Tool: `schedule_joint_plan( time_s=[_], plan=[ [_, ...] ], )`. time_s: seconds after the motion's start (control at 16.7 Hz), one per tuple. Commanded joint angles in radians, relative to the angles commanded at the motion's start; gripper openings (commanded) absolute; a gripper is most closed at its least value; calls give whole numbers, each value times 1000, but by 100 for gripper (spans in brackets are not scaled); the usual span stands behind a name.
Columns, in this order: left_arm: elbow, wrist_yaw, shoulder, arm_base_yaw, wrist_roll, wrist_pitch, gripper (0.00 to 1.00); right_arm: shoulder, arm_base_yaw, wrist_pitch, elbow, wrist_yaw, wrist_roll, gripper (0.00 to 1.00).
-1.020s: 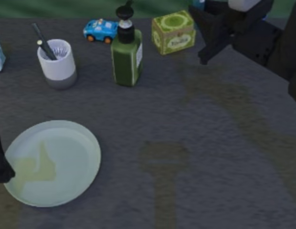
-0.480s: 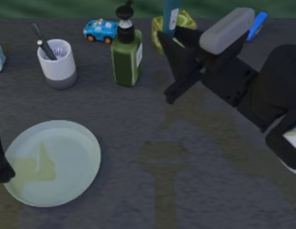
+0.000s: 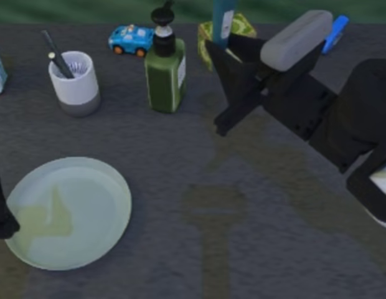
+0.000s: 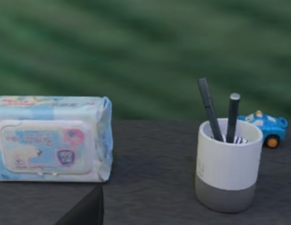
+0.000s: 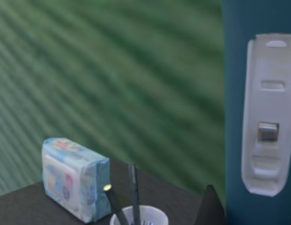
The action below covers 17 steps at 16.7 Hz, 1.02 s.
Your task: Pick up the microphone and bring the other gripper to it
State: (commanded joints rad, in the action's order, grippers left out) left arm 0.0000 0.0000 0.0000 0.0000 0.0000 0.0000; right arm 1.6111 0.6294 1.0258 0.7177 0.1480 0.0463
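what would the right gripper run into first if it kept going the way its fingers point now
The right gripper, holding the microphone, points toward the top view's left. Probably the white pen cup comes first, though the gripper may be high enough to pass over it; depth is unclear.

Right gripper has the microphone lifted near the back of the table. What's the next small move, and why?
Probably start bringing the left gripper toward the microphone. The right gripper holds its teal handle up above the green box, while the left arm sits parked at the table's left edge beside the plate, far from it.
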Motion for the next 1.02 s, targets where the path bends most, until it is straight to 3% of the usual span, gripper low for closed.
schedule_joint_plan(
  time_s=[0.24, 0.42, 0.66, 1.02],
  plan=[
    [1, 1, 1, -1, 0, 1, 100, 0, 0, 0, 0, 0, 0, 0],
    [49, 60, 66, -23, 7, 27, 100, 0, 0, 0, 0, 0, 0, 0],
    [195, 223, 298, -76, 28, 109, 100, 0, 0, 0, 0, 0, 0, 0],
    [495, 537, 792, -175, 72, 284, 100, 0, 0, 0, 0, 0, 0, 0]
  ],
)
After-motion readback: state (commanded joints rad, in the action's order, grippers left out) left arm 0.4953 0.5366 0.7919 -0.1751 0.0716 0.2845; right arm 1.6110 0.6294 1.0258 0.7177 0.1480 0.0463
